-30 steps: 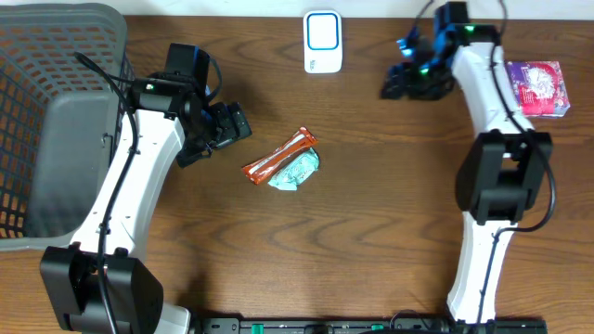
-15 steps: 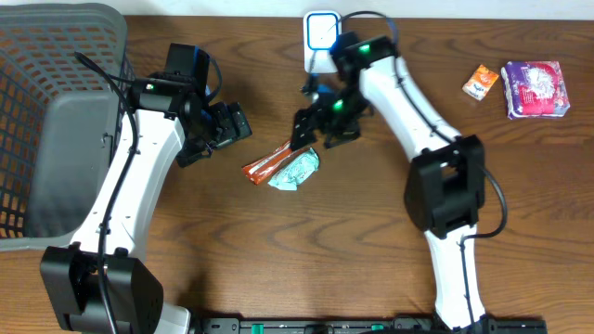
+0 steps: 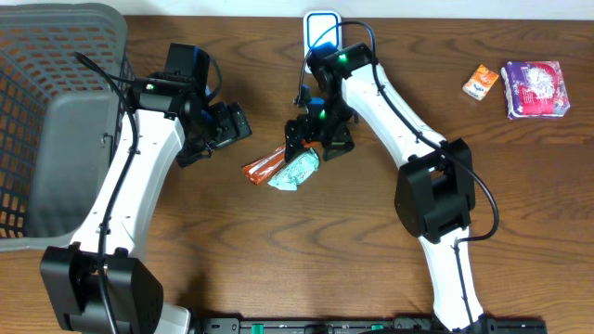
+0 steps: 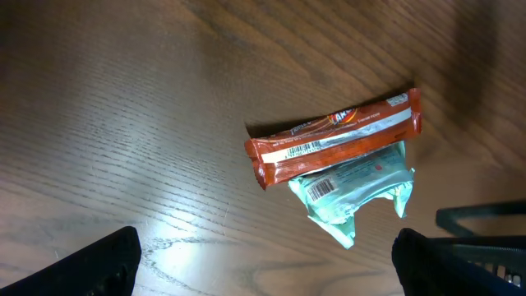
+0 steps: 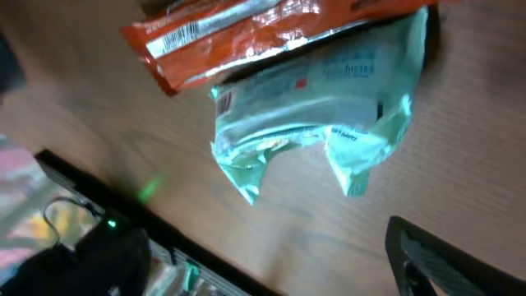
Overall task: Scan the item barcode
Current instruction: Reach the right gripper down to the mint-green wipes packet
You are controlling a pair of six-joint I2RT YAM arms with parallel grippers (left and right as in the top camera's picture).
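Snack bar (image 3: 275,163) in orange wrapper lies mid-tabletop (image 3: 371,260), touching a teal packet (image 3: 299,173) on its near side; both barcodes face up in the left wrist view. Right hand (image 3: 314,141) hovers over their right end, fingers spread and empty, its fingertips hard to make out from overhead. Left hand (image 3: 228,124) is released, left of the items. Scanner (image 3: 322,32) at the far edge is partly covered by the right arm. Right wrist view is blurred.

A brown wooden table (image 3: 278,260) carries a grey mesh basket (image 3: 56,14) at the far left and a white scanner (image 3: 317,28) at the far middle. An orange snack bar (image 3: 269,163) touches a teal packet (image 3: 295,173) at the centre. A small orange box (image 3: 480,81) and a purple packet (image 3: 534,88) lie far right.
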